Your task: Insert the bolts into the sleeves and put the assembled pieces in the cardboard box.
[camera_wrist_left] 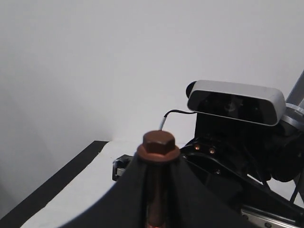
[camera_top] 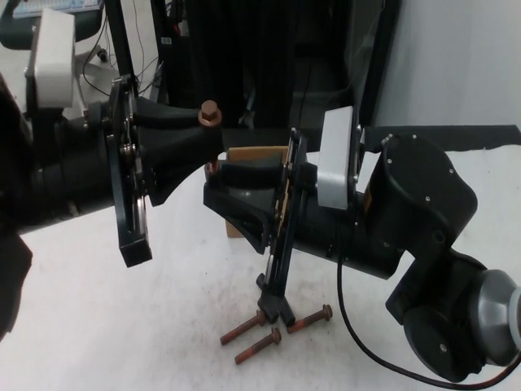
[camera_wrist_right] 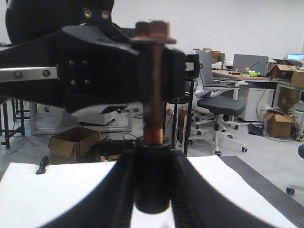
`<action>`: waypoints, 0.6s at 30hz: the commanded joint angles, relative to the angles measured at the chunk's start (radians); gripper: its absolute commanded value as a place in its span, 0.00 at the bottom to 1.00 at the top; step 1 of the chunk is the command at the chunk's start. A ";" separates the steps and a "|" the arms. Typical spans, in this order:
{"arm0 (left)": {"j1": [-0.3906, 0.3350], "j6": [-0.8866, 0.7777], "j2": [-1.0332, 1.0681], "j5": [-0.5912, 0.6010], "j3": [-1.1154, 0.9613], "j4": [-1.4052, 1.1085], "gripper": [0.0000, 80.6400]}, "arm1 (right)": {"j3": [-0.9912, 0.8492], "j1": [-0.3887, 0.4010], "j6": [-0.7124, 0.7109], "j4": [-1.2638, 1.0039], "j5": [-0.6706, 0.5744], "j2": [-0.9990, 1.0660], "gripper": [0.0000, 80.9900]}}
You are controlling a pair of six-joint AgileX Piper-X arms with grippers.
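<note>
Nearly seated: bolt tip at the sleeve's mouth

My left pincer [camera_wrist_left: 153, 183] is pinched on the shank of a bolt [camera_wrist_left: 158, 142], head up, and my right pincer [camera_wrist_right: 152, 190] is clamped round a sleeve [camera_wrist_right: 152, 156] directly beneath it. Both are held in the air above the bench [camera_top: 122, 326]. The threaded end meets the sleeve's top opening. Whether it has entered or only rests on the rim, I cannot tell.

I judge the step in hand to be the insertion itself, on what looks like one of the first pieces: three loose bolts [camera_top: 259, 345] lie on the bench near me, and the cardboard box [camera_top: 254, 153] sits behind my pincers. The next move calls for keeping shank and bore in one line, then pressing the bolt straight down until its flange lands on the sleeve. After that my left pincer should let go, and my right should carry the pair to the box.

The bolt is copper-coloured metal with a hexagonal head over a flange, a plain shank and fine thread at the lower end. The sleeve is a matt black cylinder, smooth-walled. A tilt could catch the thread on the rim
</note>
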 commanded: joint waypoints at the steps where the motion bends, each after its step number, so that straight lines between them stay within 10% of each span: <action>1: -0.004 0.012 -0.005 -0.006 -0.001 0.011 0.02 | -0.012 0.002 0.004 -0.019 0.001 -0.011 0.01; 10: -0.004 0.037 -0.005 -0.009 -0.003 0.101 0.61 | -0.012 0.000 0.002 -0.020 0.001 -0.011 0.01; 18: -0.004 -0.037 -0.005 -0.021 -0.003 -0.026 0.63 | -0.012 -0.003 -0.006 0.057 0.001 -0.011 0.01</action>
